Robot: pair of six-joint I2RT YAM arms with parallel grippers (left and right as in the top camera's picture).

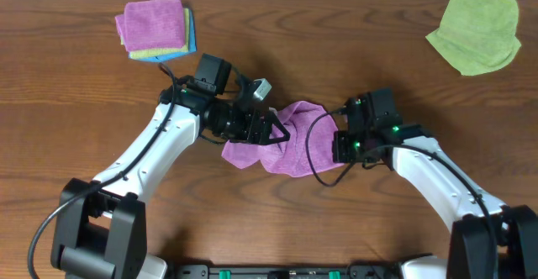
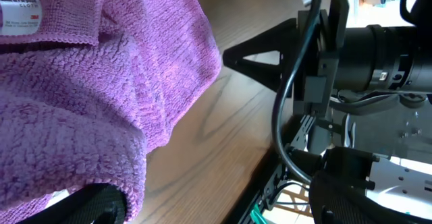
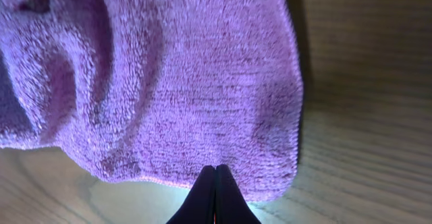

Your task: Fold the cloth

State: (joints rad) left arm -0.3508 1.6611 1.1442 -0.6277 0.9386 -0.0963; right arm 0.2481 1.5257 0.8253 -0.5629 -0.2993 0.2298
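Observation:
The purple cloth [image 1: 290, 144] lies crumpled in the middle of the table between both arms. My left gripper [image 1: 273, 132] is at its left side, open wide. In the left wrist view the cloth [image 2: 81, 96] shows its white tag [image 2: 20, 11], and its hem drapes over one of the fingers [image 2: 88, 207]; the gap of the left gripper [image 2: 219, 207] holds nothing. My right gripper [image 1: 340, 151] is at the cloth's right edge. In the right wrist view the right gripper [image 3: 216, 173] is shut, its tips meeting on the near hem of the cloth [image 3: 169, 82].
A neat stack of cloths [image 1: 155, 28], purple on top, sits at the back left. A lime-green cloth [image 1: 475, 31] lies at the back right. The right arm [image 2: 378, 69] fills the right of the left wrist view, with the table's front edge [image 2: 263, 170] below it.

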